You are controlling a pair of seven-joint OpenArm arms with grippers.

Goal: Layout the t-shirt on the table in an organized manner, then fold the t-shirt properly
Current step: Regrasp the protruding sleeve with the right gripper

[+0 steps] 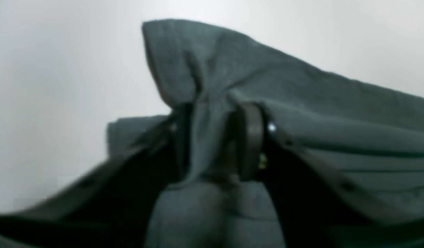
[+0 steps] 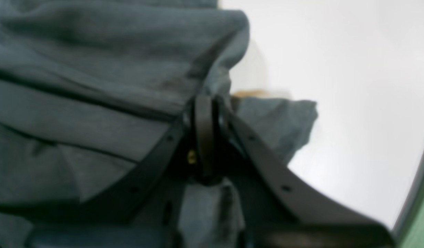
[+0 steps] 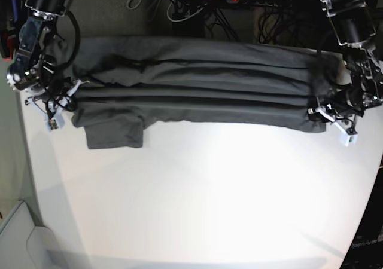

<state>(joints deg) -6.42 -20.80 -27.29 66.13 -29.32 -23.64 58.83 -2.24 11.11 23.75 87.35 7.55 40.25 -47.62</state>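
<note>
Softly ridged charcoal t-shirt [image 3: 197,83] spans smooth white table [image 3: 197,197].

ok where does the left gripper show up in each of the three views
Left wrist view: the left gripper sits centre frame, a bunch of the t-shirt between its fingers.
Right wrist view: not in it; only the right gripper shows there.
Base view: at the right edge, at the stretched shirt's end.
Shared landmark: the dark grey t-shirt over the white table.
</note>
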